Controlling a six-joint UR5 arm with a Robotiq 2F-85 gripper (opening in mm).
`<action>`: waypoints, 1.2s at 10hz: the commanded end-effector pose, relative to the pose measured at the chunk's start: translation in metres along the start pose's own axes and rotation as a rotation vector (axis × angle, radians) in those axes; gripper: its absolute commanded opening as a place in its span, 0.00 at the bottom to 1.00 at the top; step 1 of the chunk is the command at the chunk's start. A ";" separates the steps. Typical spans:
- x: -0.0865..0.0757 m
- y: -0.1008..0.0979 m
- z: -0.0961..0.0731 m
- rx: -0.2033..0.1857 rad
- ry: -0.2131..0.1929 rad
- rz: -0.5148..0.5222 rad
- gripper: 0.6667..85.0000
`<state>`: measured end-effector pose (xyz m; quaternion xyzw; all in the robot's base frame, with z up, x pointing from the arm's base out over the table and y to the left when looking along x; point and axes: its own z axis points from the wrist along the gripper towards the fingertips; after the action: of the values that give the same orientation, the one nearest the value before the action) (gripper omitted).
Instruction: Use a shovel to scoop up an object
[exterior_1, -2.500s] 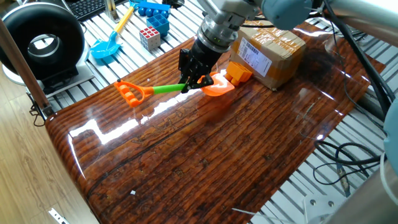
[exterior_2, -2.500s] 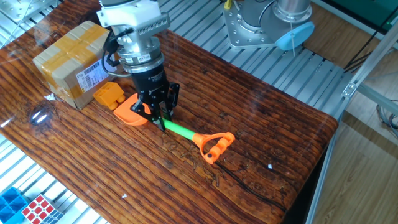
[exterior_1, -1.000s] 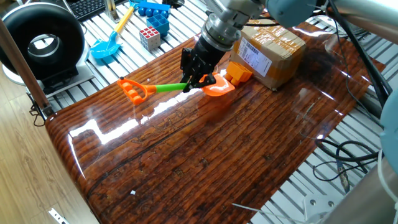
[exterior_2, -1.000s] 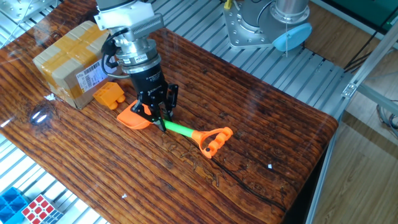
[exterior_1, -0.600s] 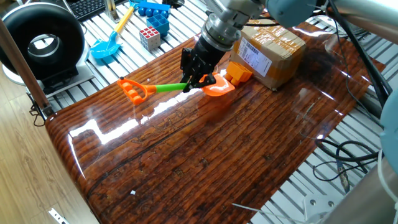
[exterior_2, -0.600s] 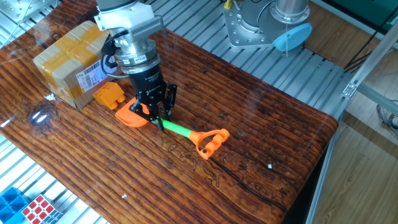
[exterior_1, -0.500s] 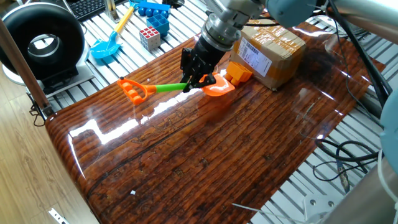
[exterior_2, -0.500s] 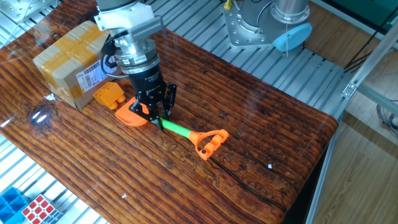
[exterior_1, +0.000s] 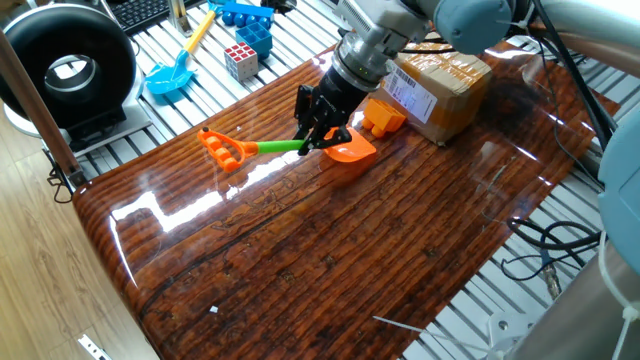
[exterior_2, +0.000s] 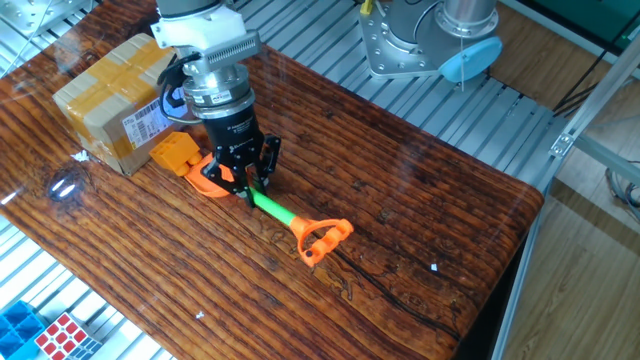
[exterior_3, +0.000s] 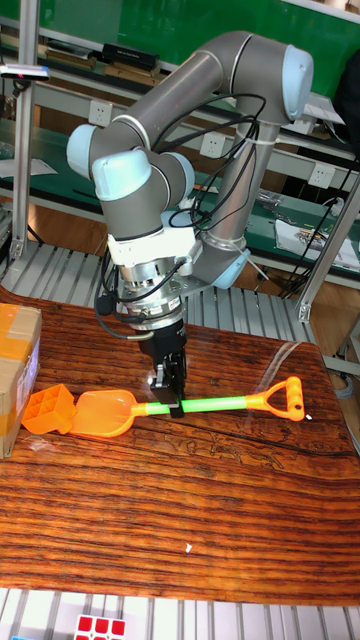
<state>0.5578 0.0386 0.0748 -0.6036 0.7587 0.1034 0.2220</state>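
Observation:
My gripper (exterior_1: 312, 143) (exterior_2: 250, 185) (exterior_3: 172, 400) points down and is shut on the shovel's green shaft (exterior_3: 215, 404) (exterior_2: 272, 208), close behind the blade. The shovel (exterior_1: 270, 146) is held above the wooden table top. Its orange blade (exterior_1: 350, 152) (exterior_2: 210, 180) (exterior_3: 105, 415) reaches the small orange brick (exterior_1: 380, 117) (exterior_2: 175, 153) (exterior_3: 48, 411), which sits on the table between blade and cardboard box. The blade's front edge meets the brick in the tall fixed view; whether the brick rests on it I cannot tell. The orange loop end (exterior_1: 220, 148) (exterior_2: 320, 238) (exterior_3: 285, 397) trails on the far side of the gripper.
A brown cardboard box (exterior_1: 440, 85) (exterior_2: 110, 95) (exterior_3: 15, 370) stands right behind the brick. Beyond the wood lie a blue toy shovel (exterior_1: 175, 70), a puzzle cube (exterior_1: 240, 60) (exterior_2: 65, 335), blue bricks (exterior_1: 250, 35) and a black round device (exterior_1: 65, 65). A metal mount (exterior_2: 410, 40) stands at the back.
The gripper has moved with the shovel towards the brick and box. The shovel has swung slightly, its loop end sweeping sideways, and the blade still lies against the brick.

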 end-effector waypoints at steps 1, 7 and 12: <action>-0.005 -0.006 -0.002 0.018 -0.020 0.035 0.00; -0.014 -0.002 -0.003 0.003 -0.061 0.022 0.00; 0.003 -0.013 -0.003 -0.015 -0.069 -0.035 0.00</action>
<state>0.5649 0.0404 0.0767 -0.6068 0.7479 0.1225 0.2396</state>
